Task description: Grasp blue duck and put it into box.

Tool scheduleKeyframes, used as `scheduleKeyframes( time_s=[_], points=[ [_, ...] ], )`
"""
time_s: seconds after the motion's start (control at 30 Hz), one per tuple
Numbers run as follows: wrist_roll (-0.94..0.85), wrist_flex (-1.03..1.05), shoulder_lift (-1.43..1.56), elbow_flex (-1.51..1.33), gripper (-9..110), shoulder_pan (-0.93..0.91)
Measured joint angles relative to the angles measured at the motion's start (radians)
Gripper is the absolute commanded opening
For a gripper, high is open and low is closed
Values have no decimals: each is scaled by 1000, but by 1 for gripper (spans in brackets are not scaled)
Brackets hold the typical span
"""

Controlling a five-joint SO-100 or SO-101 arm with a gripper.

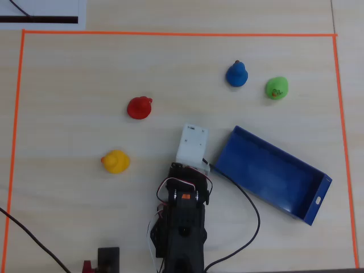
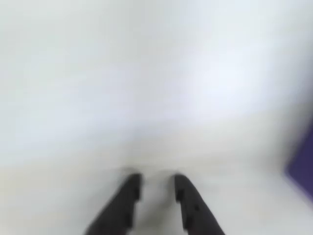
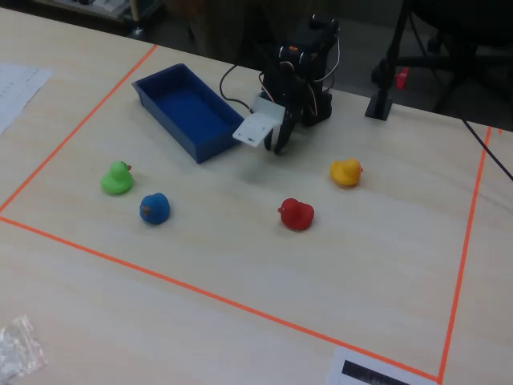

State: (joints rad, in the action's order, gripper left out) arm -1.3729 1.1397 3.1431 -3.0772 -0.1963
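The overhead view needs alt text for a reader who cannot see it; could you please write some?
A black robot arm reaches up from the bottom edge onto a pale wooden table outlined in orange tape, with an empty blue box lying diagonally to its right. Four toy ducks sit apart: blue duck and green duck above the box, red duck and yellow duck left.

Four small glossy toy ducks on table: one blue duck, one green duck, one red duck, one yellow duck. One long rectangular blue box with low walls. One black robot arm, carrying one two-finger gripper. One orange tape rectangle bordering workspace.
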Motion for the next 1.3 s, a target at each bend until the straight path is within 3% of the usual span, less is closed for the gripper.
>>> scheduleKeyframes(
  time_s=[0.33, 0.73, 1.3],
  points=[
    [-109, -785, -620, 397, 34, -279],
    [-167, -1511, -1117, 552, 39, -298],
    [-195, -1637, -1689, 908, 38, -278]
  ],
)
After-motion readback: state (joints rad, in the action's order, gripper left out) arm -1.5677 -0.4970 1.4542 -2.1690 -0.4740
